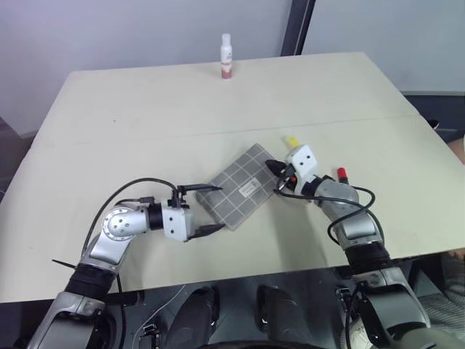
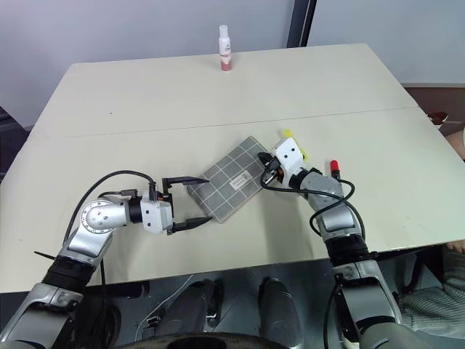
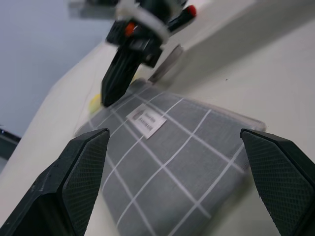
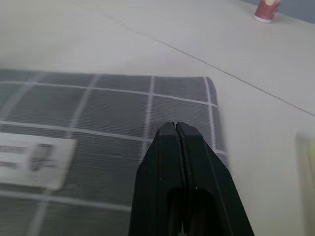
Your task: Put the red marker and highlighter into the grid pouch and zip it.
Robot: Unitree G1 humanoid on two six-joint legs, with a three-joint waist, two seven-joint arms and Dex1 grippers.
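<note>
Right gripper [image 1: 275, 169] has its two black fingers pressed flat together with nothing between them; the right wrist view shows the tips over the pouch [image 1: 240, 186], close to one of its corners. Just beyond that gripper, on its far side, the yellow highlighter [image 1: 291, 139] lies on the table [image 1: 131, 109], partly hidden behind the white gripper housing. Beside the right wrist, on its outer side, the red marker [image 1: 341, 173] shows only its red end, the rest hidden behind the arm.

Left gripper [image 1: 212, 209] has its fingers spread wide apart, holding nothing, and points sideways at the pouch's near corner, one finger on each side of it. The left wrist view looks between the fingers along the pouch to its white label [image 3: 146, 121] and the right gripper's closed tips at the far edge. I cannot tell whether either gripper touches the fabric.

The pouch lies flat and turned at an angle between the two grippers. I cannot tell whether its zip is open. Well beyond both grippers, near the table's far edge, a bottle [image 1: 226, 56] stands upright.
</note>
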